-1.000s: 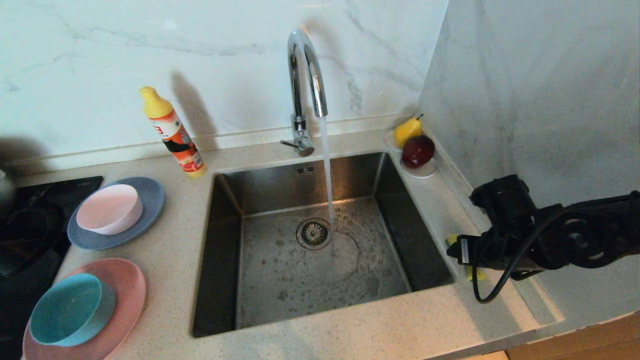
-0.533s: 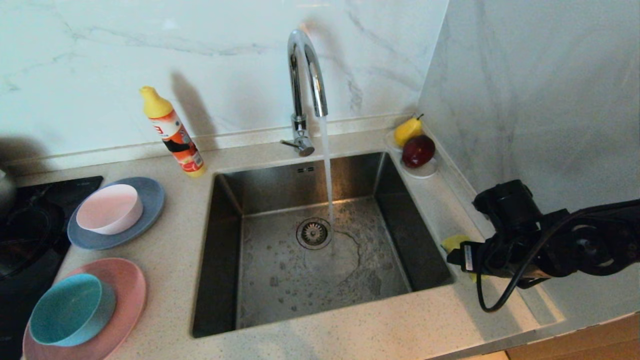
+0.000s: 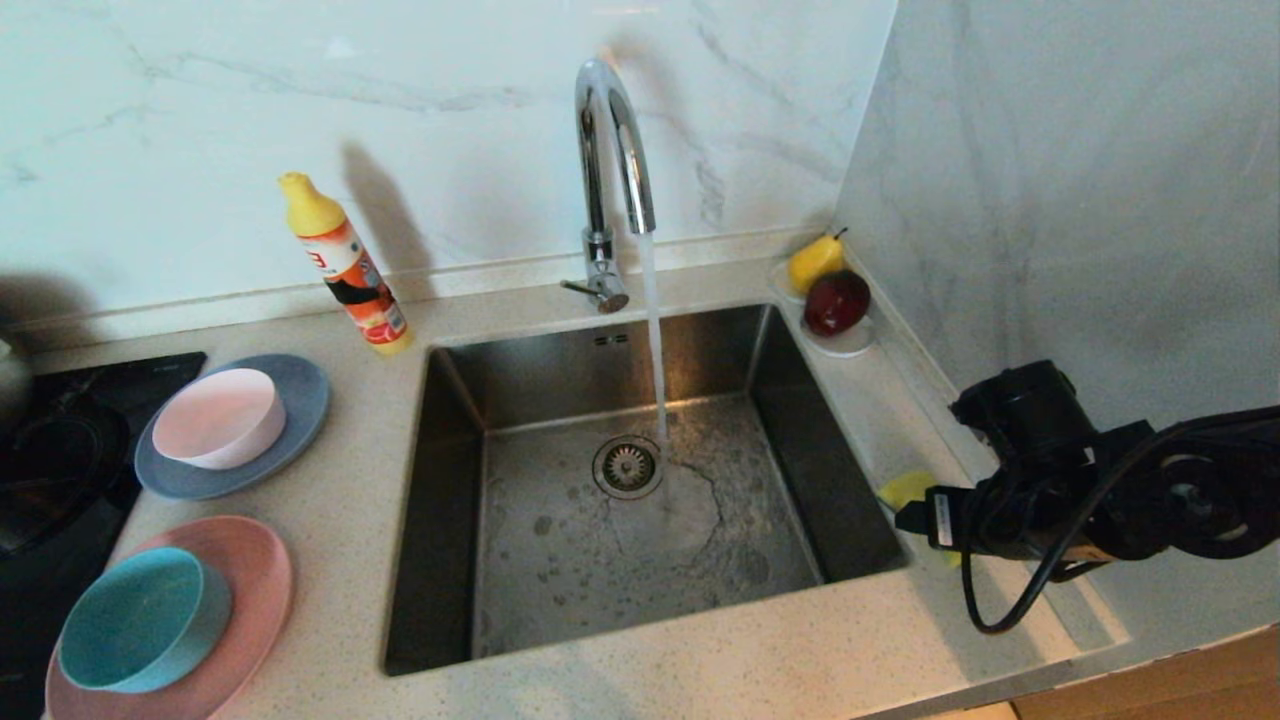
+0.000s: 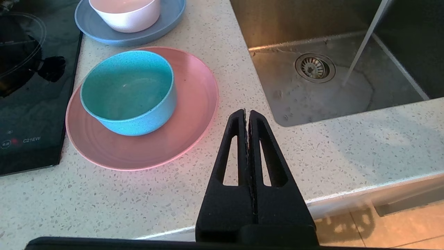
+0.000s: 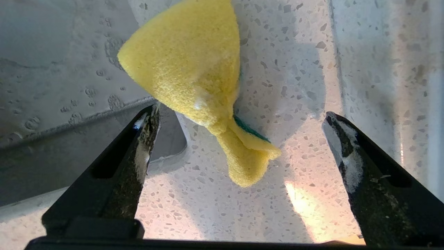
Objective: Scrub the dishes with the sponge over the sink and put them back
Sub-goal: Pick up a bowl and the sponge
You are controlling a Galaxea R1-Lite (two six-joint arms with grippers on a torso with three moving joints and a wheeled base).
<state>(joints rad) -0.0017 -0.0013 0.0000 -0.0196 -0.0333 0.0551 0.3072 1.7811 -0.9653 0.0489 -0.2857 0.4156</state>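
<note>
The yellow sponge [image 5: 194,66], pinched in the middle and showing a strip of its green side, lies on the counter at the right rim of the sink [image 3: 520,370]. My right gripper [image 5: 241,114] hovers just over it, open, one finger on each side and neither touching it. In the head view the sponge [image 3: 905,488] peeks out past the right gripper [image 3: 915,515]. Left of the sink, a pale pink bowl [image 3: 218,418] rests on a blue-grey plate [image 3: 300,400]. A teal bowl [image 3: 140,620] rests on a pink plate [image 3: 255,580]. My left gripper [image 4: 245,113] is shut and empty above the counter's front edge.
Water runs from the faucet [image 3: 612,150] into the sink beside the drain [image 3: 627,466]. An orange detergent bottle [image 3: 345,265] stands behind the plates. A saucer with a pear [image 3: 815,260] and an apple [image 3: 836,302] fills the back right corner. A black cooktop [image 3: 60,450] lies at far left. The marble wall runs close along the right arm.
The right gripper's jaws have spread wider and the hand has eased slightly back to the right, uncovering more of the sponge. The left arm has not moved.
</note>
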